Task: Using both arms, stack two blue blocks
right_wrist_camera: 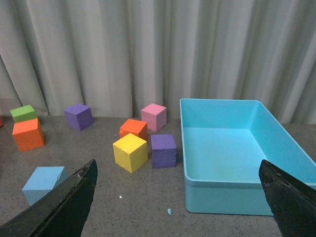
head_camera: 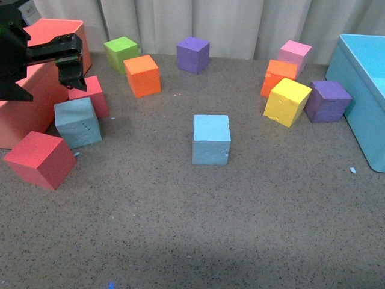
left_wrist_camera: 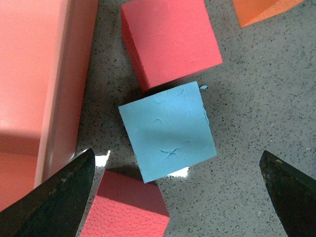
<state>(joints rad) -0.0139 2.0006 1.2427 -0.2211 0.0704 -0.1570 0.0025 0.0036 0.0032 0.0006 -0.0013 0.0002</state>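
Note:
One pale blue block [head_camera: 78,122] sits at the left between red cubes. In the left wrist view it [left_wrist_camera: 168,131] lies below and between my wide-apart fingers [left_wrist_camera: 59,197]. My left gripper [head_camera: 69,63] is open and empty, hovering above and just behind this block. The second blue block [head_camera: 211,139] stands alone in the middle of the table; it also shows in the right wrist view [right_wrist_camera: 43,180]. My right gripper [right_wrist_camera: 177,197] is open and empty, well away from the blocks and out of the front view.
A coral bin [head_camera: 36,102] and two red cubes [head_camera: 40,159] [head_camera: 91,94] crowd the left blue block. Orange [head_camera: 142,75], green [head_camera: 121,53], purple [head_camera: 193,54], pink [head_camera: 295,55] and yellow [head_camera: 287,101] cubes stand behind. A turquoise bin [head_camera: 361,96] is at the right.

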